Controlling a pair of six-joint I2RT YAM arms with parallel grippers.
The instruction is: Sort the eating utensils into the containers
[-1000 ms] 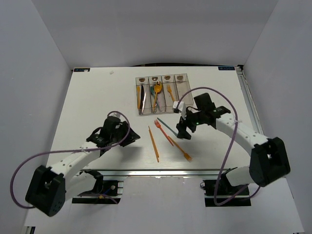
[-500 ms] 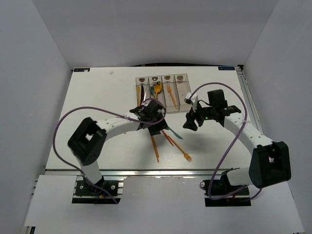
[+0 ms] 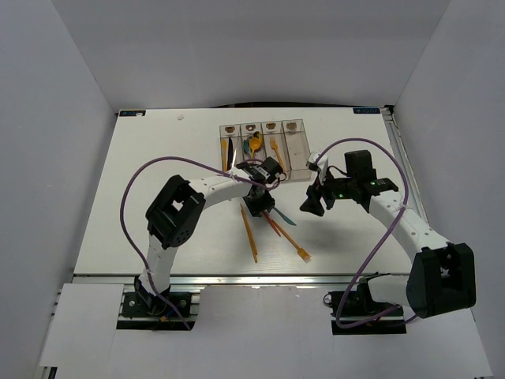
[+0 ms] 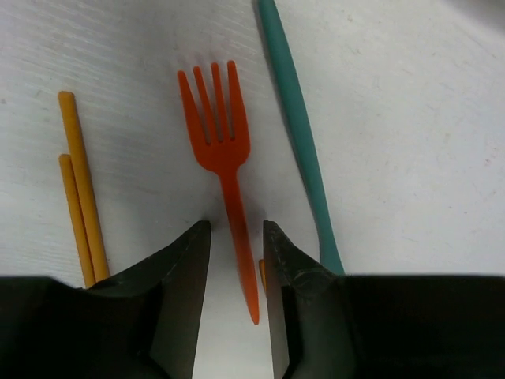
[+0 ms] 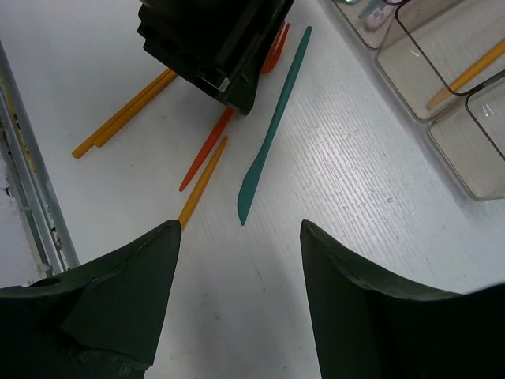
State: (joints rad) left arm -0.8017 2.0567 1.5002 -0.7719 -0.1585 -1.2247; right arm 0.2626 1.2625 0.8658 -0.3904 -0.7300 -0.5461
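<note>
The red-orange fork (image 4: 223, 154) lies flat on the table, tines away from me. My left gripper (image 4: 237, 237) is low over it, its jaws slightly apart on either side of the handle, with a thin gap on each side. In the top view this gripper (image 3: 260, 207) is at the table's middle. A teal knife (image 4: 300, 134) lies just to the right and two orange sticks (image 4: 79, 189) to the left. My right gripper (image 5: 239, 229) is partly open and empty above bare table by the teal knife's tip (image 5: 241, 217). The clear containers (image 3: 303, 146) hold several utensils.
An orange fork (image 3: 296, 246) lies near the front, right of the orange sticks (image 3: 249, 233). The left gripper's black body (image 5: 213, 39) fills the top of the right wrist view. The bins (image 5: 426, 71) are at its upper right, with an orange handle (image 5: 465, 75) inside.
My left arm has swung from the left side to the table's middle and come down over the red-orange fork. My right gripper has drawn back to the right, away from the utensils.
</note>
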